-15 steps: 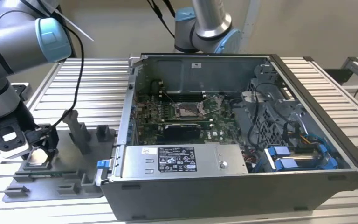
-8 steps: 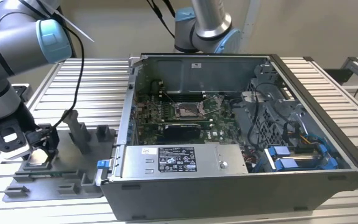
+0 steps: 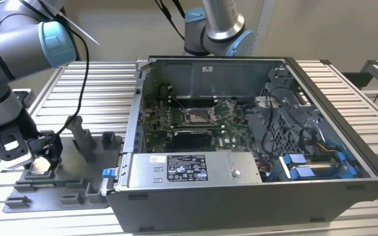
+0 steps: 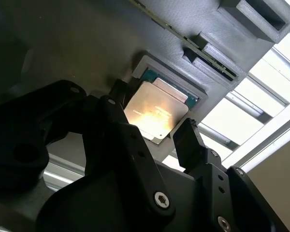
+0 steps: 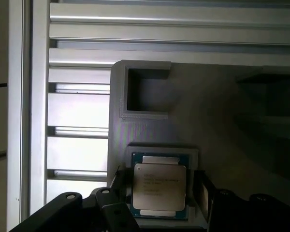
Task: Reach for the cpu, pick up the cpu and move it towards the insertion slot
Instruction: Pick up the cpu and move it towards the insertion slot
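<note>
CPU (image 3: 41, 164) sat in the grey fixture tray (image 3: 64, 199) on the slatted surface (image 3: 97, 83) at the exterior view's left, directly under the end effector (image 3: 37, 158). The insertion slot (image 3: 198, 116) lay well apart from it, inside the open computer case (image 3: 346, 162). In the second wrist view the CPU (image 4: 154, 113) showed a silvery metal top, glaring with reflected light, on a green substrate. It was seated flat in a square recess (image 4: 204, 95), and the black fingers (image 4: 188, 140) stood apart, flanking two opposite sides. In the first wrist view a gap showed on each side of the chip, with the fingers (image 5: 203, 188) near its edges but seemingly not touching. The grasp looked best done by staying centred, closing evenly on the thin edges and gripping gently, since a skewed pinch could tip the chip against the recess rim.
</note>
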`<state>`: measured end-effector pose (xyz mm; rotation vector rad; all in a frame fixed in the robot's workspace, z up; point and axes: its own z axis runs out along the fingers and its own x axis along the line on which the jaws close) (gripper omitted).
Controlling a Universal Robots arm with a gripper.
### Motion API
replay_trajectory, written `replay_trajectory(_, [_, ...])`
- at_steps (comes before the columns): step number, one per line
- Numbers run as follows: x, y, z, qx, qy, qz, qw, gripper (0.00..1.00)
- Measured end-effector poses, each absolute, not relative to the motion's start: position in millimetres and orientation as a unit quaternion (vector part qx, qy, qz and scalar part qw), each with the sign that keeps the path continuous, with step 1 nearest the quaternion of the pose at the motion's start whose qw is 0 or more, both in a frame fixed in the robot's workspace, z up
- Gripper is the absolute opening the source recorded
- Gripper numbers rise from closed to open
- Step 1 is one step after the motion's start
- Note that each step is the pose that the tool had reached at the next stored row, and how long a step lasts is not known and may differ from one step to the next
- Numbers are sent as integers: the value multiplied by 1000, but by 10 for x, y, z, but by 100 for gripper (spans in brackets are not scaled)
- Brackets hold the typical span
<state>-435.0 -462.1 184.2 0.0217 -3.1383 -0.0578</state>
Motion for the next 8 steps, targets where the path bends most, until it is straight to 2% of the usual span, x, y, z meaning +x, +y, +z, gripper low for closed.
replay_trajectory(8, [-4350,-4621,1847,7,-1000,-18,1,100])
